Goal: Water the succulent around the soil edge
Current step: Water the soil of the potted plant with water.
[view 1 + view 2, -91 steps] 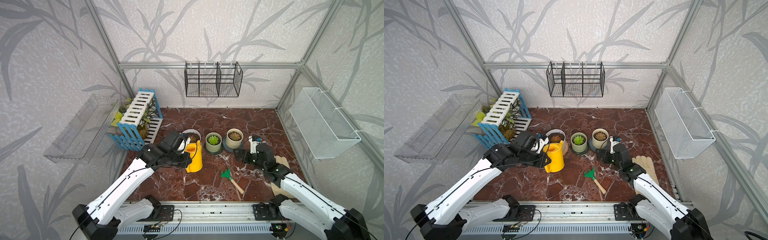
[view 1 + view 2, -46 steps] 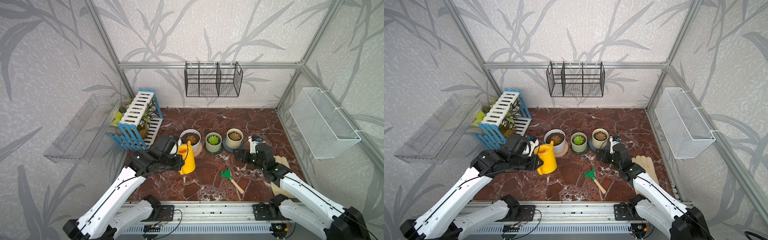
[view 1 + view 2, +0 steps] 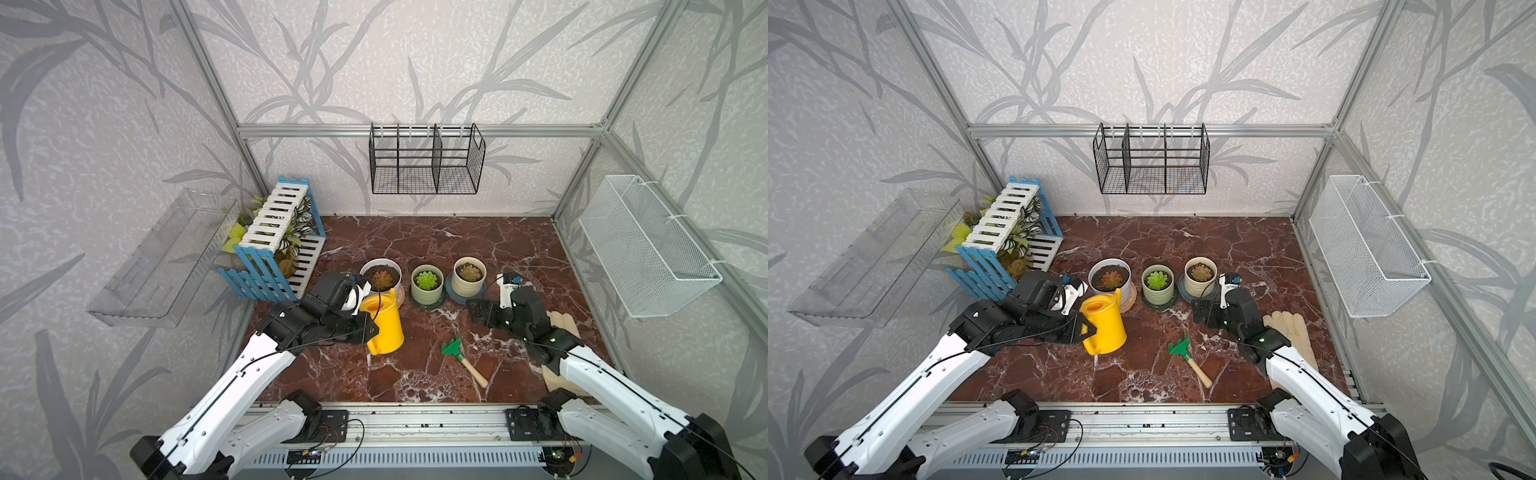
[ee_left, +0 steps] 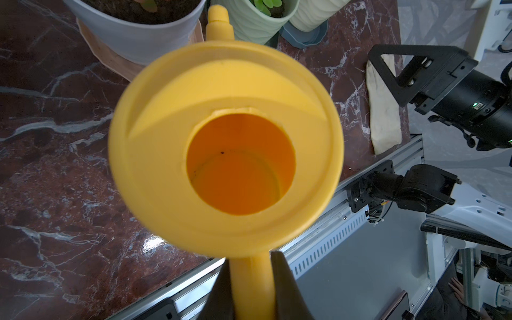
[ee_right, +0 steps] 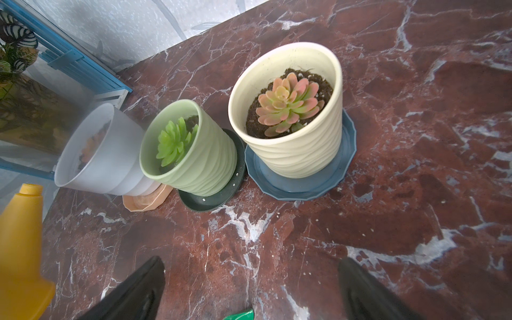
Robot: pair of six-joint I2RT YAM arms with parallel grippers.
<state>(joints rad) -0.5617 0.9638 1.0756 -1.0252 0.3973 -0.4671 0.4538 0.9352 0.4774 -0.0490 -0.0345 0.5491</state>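
In both top views the left gripper was closed tight on the handle of the yellow watering can. The can stood upright at about 7 o'clock from the white pot, with its spout just beside that pot's wall. Whether its base touched the table could not be told. A reddish succulent sat in the white pot. At 3 o'clock from it came the green pot, then the cream pot, the three in a row. The right gripper hung at 6 o'clock from the cream pot with its jaws spread wide and nothing between them. A green rake lay at 4 o'clock from the can, and a glove lay partly under the right arm. In the left wrist view the can's round mouth filled the middle, and its handle was pinched between two dark fingers. In the right wrist view the two fingers stood far apart over bare marble. Beyond them a pink succulent sat in the cream pot and a green succulent in the green pot, each ringed by dark soil.
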